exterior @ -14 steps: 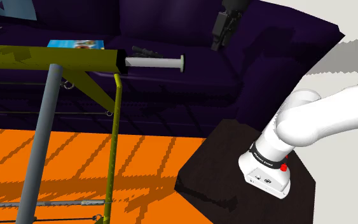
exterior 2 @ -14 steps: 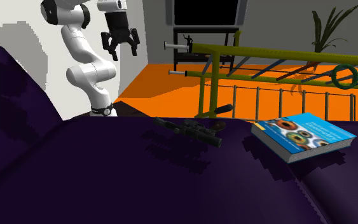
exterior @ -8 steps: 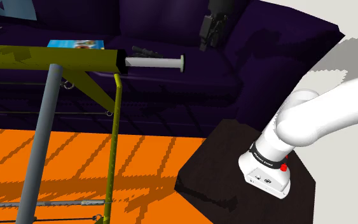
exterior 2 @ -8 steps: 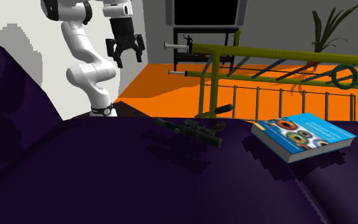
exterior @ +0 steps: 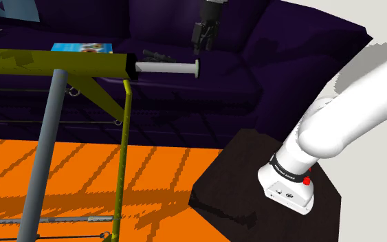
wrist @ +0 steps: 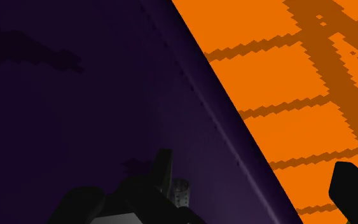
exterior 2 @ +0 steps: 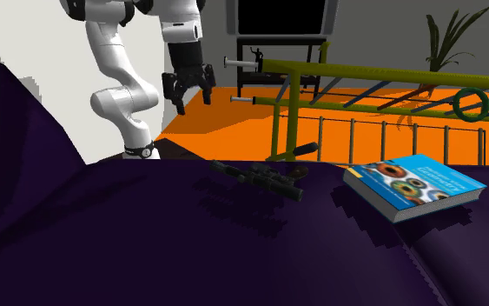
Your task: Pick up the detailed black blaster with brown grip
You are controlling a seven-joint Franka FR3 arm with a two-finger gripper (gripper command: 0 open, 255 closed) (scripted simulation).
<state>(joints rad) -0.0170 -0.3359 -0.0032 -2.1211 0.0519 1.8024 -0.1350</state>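
Though still short of the black blaster (exterior 2: 260, 177), now clearly nearer to it than a second ago: carried over the dark purple sofa (exterior: 240, 75) toward the shoulder view's left, and swung rightward and lower in the second exterior view. No change to the blaster in that time. Found lying flat on the sofa seat near its front edge, lengthwise along the seat, to the left of the blue book (exterior 2: 416, 184) in the second exterior view. Placed between that book and the jaws in the shoulder view. Cannot make out the brown grip from here.

Reads as an approach well under way but unfinished. Probably calls for more sideways travel along the seat, then a descent onto the blaster's body. Worth watching the yellow-green frame (exterior: 54, 65) standing off the sofa's front edge.

As for the jaws: spread wide, with the fingers (wrist: 354, 191) standing well apart in the wrist view. Nothing between them except sofa fabric and orange floor (wrist: 285, 76). Holding nothing, touching nothing, hanging above the seat.
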